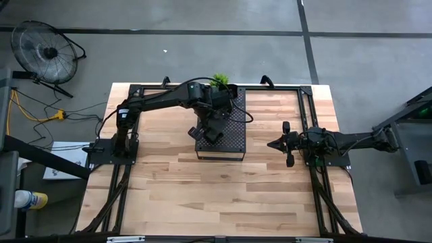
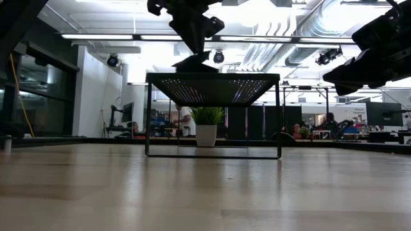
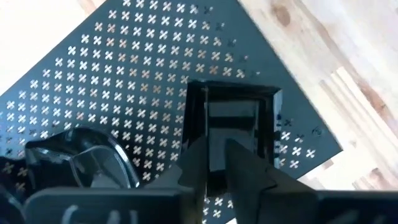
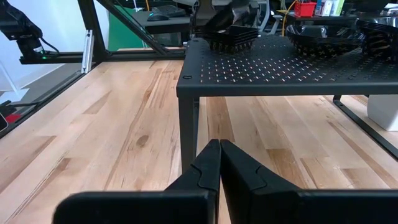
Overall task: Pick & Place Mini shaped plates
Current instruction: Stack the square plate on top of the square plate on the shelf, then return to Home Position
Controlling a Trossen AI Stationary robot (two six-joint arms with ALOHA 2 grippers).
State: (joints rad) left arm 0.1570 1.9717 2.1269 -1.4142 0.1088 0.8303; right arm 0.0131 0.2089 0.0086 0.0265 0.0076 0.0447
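From above, the left gripper (image 1: 210, 129) is reaching over the dark perforated tray (image 1: 233, 138), which is standing on the wooden table (image 1: 202, 196) in front of a small green plant (image 1: 220, 81), while the right gripper (image 1: 275, 143) is waiting above the table to the tray's right, well apart from it. At table height, the left gripper (image 2: 196, 59) is hanging just over the raised tray's top (image 2: 212, 78), with the potted plant (image 2: 207, 125) showing beneath it. Through the left wrist camera, the fingers (image 3: 200, 163) are standing slightly parted astride the near rim of a square black plate (image 3: 233, 134) lying on the tray (image 3: 124, 74); whether they are pinching it cannot be told. A rounded plate (image 3: 84, 162) is lying beside it. Through the right wrist camera, the right gripper (image 4: 219, 155) is sitting with its fingers pressed together, empty, and stacked plates (image 4: 323, 34) are resting on the tray (image 4: 267, 68).
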